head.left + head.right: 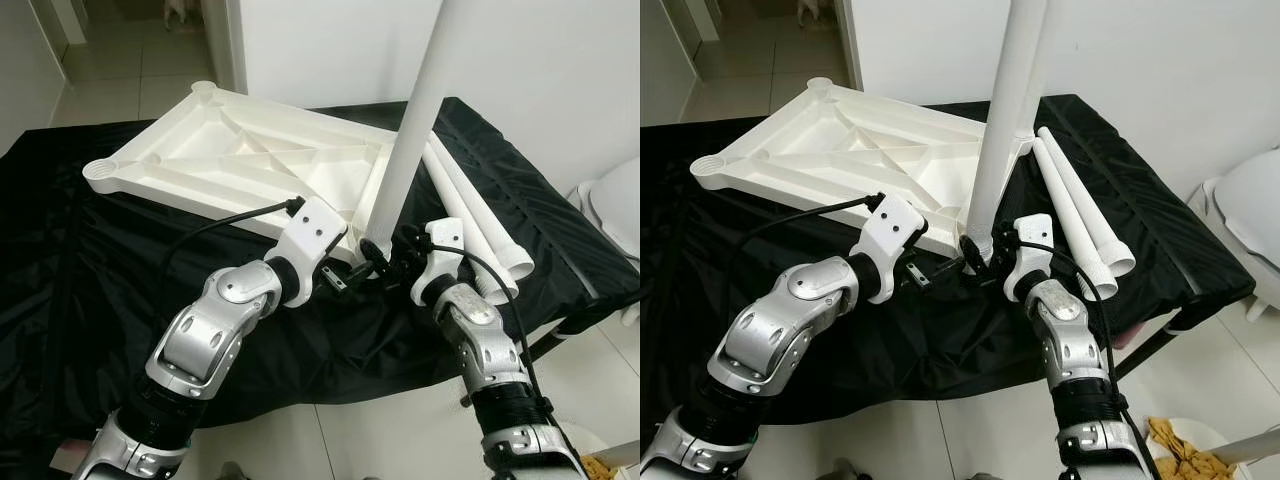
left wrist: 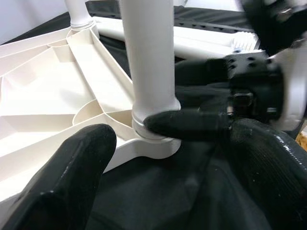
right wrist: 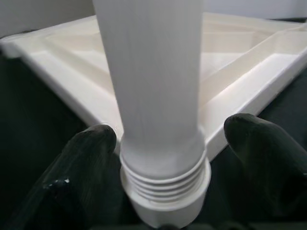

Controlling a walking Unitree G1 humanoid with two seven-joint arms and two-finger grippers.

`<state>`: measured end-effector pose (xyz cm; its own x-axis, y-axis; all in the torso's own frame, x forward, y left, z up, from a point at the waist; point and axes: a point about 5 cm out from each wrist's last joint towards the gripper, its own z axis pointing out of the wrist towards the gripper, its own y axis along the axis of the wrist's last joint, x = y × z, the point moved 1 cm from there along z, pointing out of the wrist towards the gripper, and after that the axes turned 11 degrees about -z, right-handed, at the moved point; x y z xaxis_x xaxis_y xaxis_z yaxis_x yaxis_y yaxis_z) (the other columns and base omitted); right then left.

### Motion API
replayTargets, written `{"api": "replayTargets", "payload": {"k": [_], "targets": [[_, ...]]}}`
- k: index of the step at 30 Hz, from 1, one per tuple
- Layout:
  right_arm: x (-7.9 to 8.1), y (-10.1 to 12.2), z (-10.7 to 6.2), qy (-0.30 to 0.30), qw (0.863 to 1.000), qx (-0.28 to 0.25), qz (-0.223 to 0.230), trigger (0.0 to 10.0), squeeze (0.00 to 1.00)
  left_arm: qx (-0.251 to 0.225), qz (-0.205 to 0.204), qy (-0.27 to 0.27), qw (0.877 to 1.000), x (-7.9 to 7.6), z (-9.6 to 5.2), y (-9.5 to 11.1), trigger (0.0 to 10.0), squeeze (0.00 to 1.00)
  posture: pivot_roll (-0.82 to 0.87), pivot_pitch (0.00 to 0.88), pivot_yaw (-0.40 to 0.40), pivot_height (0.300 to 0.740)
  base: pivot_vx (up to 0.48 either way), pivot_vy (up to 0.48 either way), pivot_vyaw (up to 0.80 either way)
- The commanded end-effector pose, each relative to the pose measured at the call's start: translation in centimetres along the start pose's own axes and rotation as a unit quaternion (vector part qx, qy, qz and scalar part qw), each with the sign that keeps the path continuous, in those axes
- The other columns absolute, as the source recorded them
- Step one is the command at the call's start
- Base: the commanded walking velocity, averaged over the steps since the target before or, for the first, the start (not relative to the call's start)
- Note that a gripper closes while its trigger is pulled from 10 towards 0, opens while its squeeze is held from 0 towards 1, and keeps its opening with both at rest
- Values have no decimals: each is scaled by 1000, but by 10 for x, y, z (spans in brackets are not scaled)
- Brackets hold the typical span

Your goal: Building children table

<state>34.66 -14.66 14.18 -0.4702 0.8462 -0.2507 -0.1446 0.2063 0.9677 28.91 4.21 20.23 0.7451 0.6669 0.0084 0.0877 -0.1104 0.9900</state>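
Item: upright white leg (image 1: 412, 120) seated in upturned tabletop (image 1: 215, 150) corner socket, my right gripper (image 3: 163, 143) fingers apart around its base, my left gripper (image 1: 345, 280) spread beside.

You're looking at a white wall (image 1: 560, 70) behind a black cloth-covered surface (image 1: 90, 270), pale tiled floor (image 1: 380, 440) below, and a doorway (image 1: 140, 50) at the far left.
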Motion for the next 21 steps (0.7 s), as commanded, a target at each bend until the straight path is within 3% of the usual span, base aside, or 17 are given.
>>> {"api": "replayTargets", "payload": {"k": [1, 16, 17, 18, 19, 21], "targets": [[-5, 0, 1, 14, 1000, -9, 2, 10000, 0, 4, -3, -24, 1000, -3, -1, -3, 10000, 0, -55, 26, -3, 740, 0, 0, 0], [-13, 8, 26, 82, 996, -27, -9, 10000, 0, 1, -3, -21, 1000, -2, -2, 0, 10000, 0, -34, 25, 6, 740, 0, 0, 0], [-12, 7, 27, 88, 996, -25, -10, 9216, 0, 1, -3, -20, 1000, -2, -2, 0, 10000, 0, -31, 25, 4, 740, 0, 0, 0], [-12, 5, 27, 97, 995, -18, -17, 3725, 0, 1, -3, -20, 1000, -2, -2, 0, 10000, 0, -29, 24, 3, 740, 0, 0, 0], [-11, 2, 26, 108, 994, -8, -21, 0, 0, 2, -3, -19, 1000, -2, -2, 0, 10000, 0, -27, 23, 1, 740, 0, 0, 0], [-11, 2, 26, 108, 994, -8, -21, 0, 0, 2, -3, -19, 1000, -2, -2, 0, 10000, 0, -27, 23, 1, 740, 0, 0, 0]]}}
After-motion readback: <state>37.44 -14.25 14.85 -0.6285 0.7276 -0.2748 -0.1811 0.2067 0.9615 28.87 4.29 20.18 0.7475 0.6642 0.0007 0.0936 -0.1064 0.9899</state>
